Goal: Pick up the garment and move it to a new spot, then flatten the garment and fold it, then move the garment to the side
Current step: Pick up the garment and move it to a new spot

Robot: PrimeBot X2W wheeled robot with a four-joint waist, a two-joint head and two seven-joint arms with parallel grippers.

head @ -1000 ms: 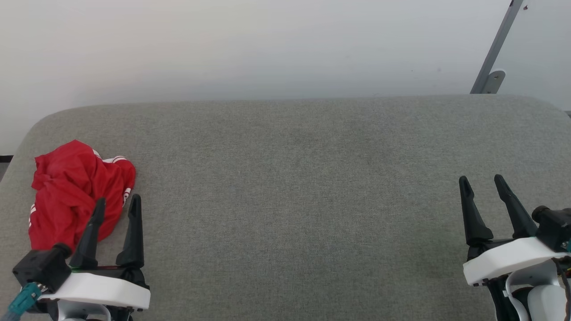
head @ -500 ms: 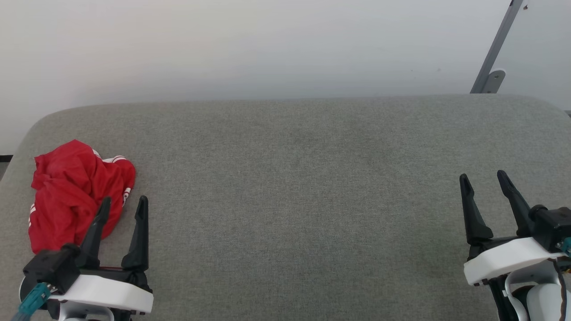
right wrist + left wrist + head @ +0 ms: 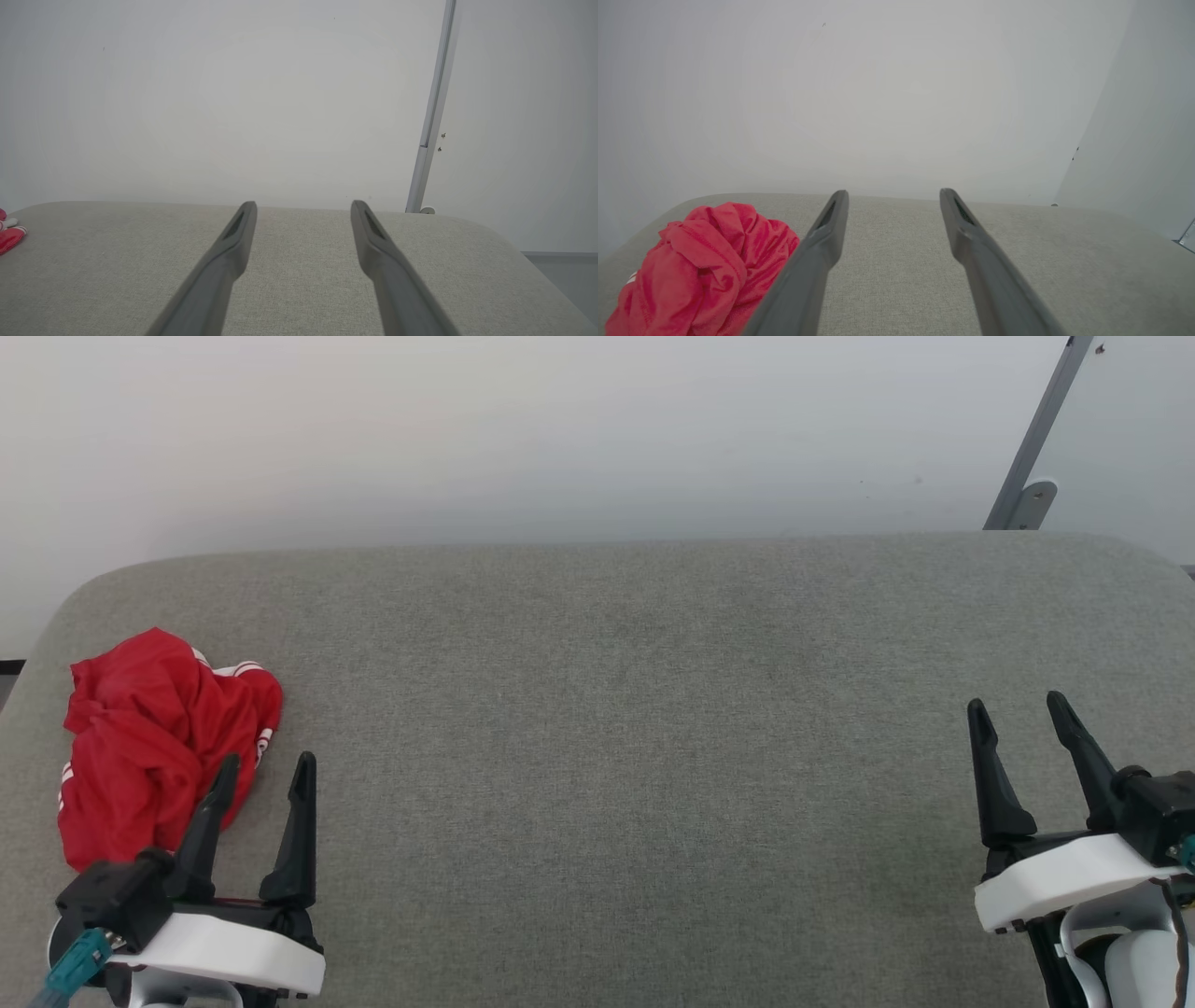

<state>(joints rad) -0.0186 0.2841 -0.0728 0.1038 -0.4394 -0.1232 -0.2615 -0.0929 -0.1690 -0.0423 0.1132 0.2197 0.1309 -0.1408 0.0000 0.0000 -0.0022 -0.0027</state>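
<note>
The garment [image 3: 154,737] lies crumpled in a red heap with white striped trim at the far left of the grey padded surface [image 3: 607,709]. My left gripper [image 3: 267,767] hovers open just right of the heap's near edge, nothing between its fingers. In the left wrist view the garment [image 3: 700,270] sits left of the left gripper [image 3: 893,193]. At the lower right my right gripper [image 3: 1018,707] is open and empty, far from the cloth. The right wrist view catches a sliver of the garment [image 3: 10,234] at its left edge, beyond the right gripper [image 3: 303,205].
A pale wall [image 3: 560,429] rises behind the surface. A slanted grey metal post with a bracket [image 3: 1025,504] stands at the back right. The surface has rounded corners, and its edge drops off just left of the garment.
My left gripper has shifted slightly right and back toward me, off the garment's edge. The right gripper has stayed about where it was. The garment has not moved.
</note>
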